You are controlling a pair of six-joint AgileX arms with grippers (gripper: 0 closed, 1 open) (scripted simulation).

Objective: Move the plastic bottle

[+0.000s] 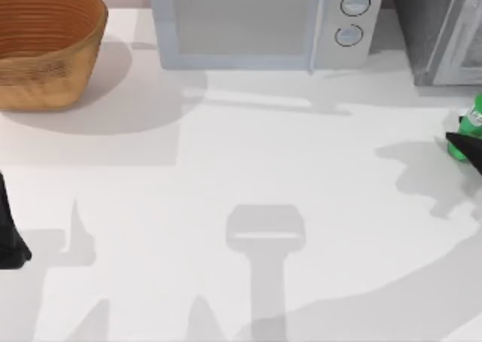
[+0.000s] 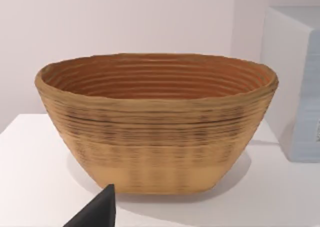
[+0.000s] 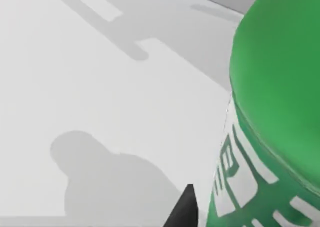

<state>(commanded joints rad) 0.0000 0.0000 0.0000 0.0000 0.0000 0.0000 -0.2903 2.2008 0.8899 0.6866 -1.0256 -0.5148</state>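
The plastic bottle (image 1: 474, 118) is bright green with a whitish label band and stands at the table's far right edge, partly cut off by the top view. My right gripper (image 1: 471, 145) is at its lower body, with a black finger (image 1: 458, 141) crossing in front of it. In the right wrist view the plastic bottle (image 3: 270, 112) looms very close, and one dark fingertip (image 3: 184, 209) lies against its label side, so the gripper is shut on it. My left gripper (image 1: 13, 240) is parked at the table's left edge, open, with one fingertip (image 2: 100, 212) showing.
A woven basket (image 1: 45, 44) stands at the back left. A white microwave (image 1: 260, 22) stands at the back middle, with a grey cabinet (image 1: 440, 29) to its right. The white table (image 1: 241, 206) stretches between the two arms.
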